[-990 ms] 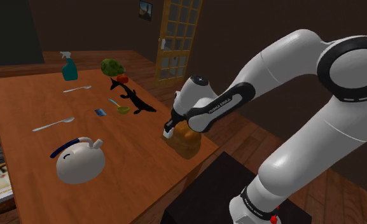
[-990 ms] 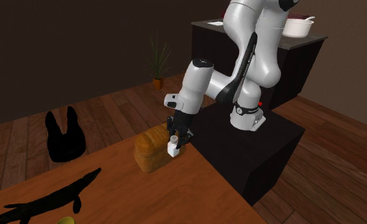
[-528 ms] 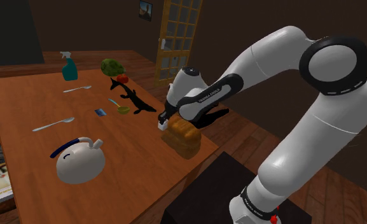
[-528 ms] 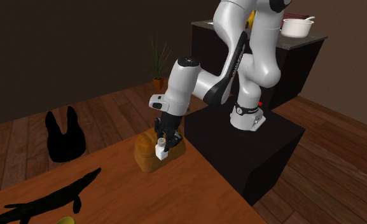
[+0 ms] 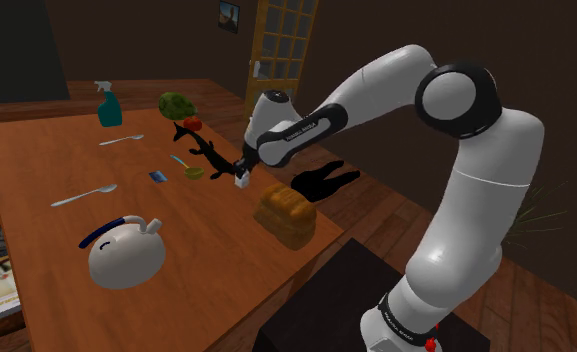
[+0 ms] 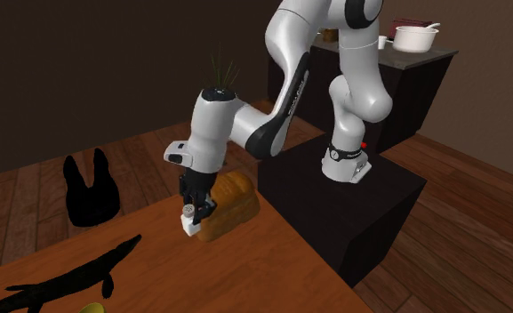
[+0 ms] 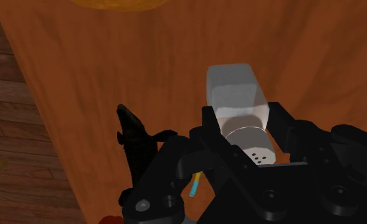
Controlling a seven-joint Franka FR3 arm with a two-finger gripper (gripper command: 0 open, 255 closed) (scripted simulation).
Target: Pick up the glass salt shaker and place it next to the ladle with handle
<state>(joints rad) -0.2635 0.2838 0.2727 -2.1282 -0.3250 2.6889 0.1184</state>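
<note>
Wrist view: clear salt shaker (image 7: pixel 236 102) with a grey perforated cap, clasped tight between the two black fingers (image 7: pixel 283 124) of the end effector (image 7: pixel 242 127), over the brown counter (image 7: pixel 112 57). In the shoulder view, carried above the counter's right edge area. Green ladle (image 5: pixel 192 171) near at nine o'clock of the shaker, black lizard-shaped figure (image 5: pixel 216 160) just beside at ten. Bread loaf (image 5: pixel 286 213) at four o'clock. White kettle (image 5: pixel 126 255) well apart at seven, teal spray bottle (image 5: pixel 109 105) far off at ten.
</note>
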